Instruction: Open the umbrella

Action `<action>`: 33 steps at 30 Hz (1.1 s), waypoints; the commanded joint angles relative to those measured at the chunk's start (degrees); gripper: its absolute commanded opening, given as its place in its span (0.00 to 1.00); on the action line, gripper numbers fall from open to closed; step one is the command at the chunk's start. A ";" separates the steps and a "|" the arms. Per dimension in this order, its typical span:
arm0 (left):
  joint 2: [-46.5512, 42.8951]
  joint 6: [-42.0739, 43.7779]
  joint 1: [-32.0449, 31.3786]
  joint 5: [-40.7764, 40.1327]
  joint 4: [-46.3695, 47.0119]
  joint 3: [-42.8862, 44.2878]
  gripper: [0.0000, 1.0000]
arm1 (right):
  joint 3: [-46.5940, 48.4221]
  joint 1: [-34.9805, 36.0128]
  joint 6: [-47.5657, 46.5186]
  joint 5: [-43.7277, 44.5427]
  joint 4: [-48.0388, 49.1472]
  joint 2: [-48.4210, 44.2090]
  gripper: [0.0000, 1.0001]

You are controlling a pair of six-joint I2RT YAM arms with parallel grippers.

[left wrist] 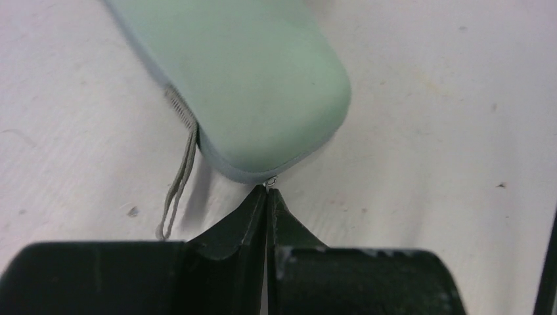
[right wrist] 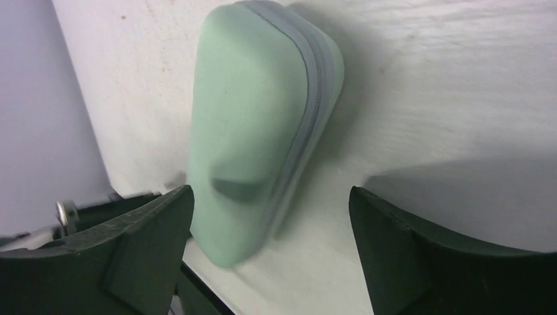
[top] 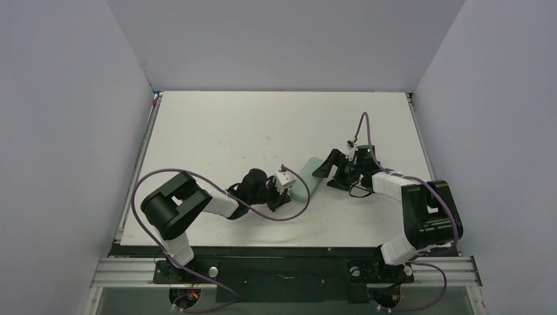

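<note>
The umbrella itself does not show. A mint-green zipped case [top: 307, 177] lies at the middle of the table, with a grey zipper [right wrist: 309, 98] along its edge. My left gripper [top: 284, 190] is at the case's near end, shut, and a tiny metal zipper pull [left wrist: 270, 180] pokes out from between its fingertips [left wrist: 259, 200]. A thin grey cord loop [left wrist: 178, 190] hangs from the case's side. My right gripper [top: 324, 173] stands open at the case's other end. In the right wrist view the case [right wrist: 249, 131] sits ahead of the wide-apart fingers [right wrist: 151, 249], nearer the left one.
The white table [top: 263, 125] is boxed in by grey walls at the left, back and right. Purple cables [top: 289, 213] trail from both wrists, the left one arching through the air over the case.
</note>
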 commanded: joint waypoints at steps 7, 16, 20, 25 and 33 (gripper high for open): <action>-1.20 7.97 9.92 7.87 -10.69 3.63 0.00 | 14.39 -9.80 -57.25 -9.65 -43.56 -14.86 0.87; 0.29 15.14 10.24 12.15 -11.30 5.58 0.00 | 33.27 -3.08 -114.08 -7.14 -63.90 -3.65 0.88; 0.73 16.44 10.22 12.37 -11.33 6.17 0.00 | 35.26 1.09 -133.04 -7.52 -66.71 0.59 0.89; 0.65 18.49 10.18 12.96 -12.05 6.15 0.00 | 38.77 5.63 -142.54 -6.12 -66.75 6.89 0.89; 1.48 20.97 10.17 13.52 -12.06 6.51 0.00 | 42.81 9.08 -148.54 -3.64 -65.99 14.75 0.90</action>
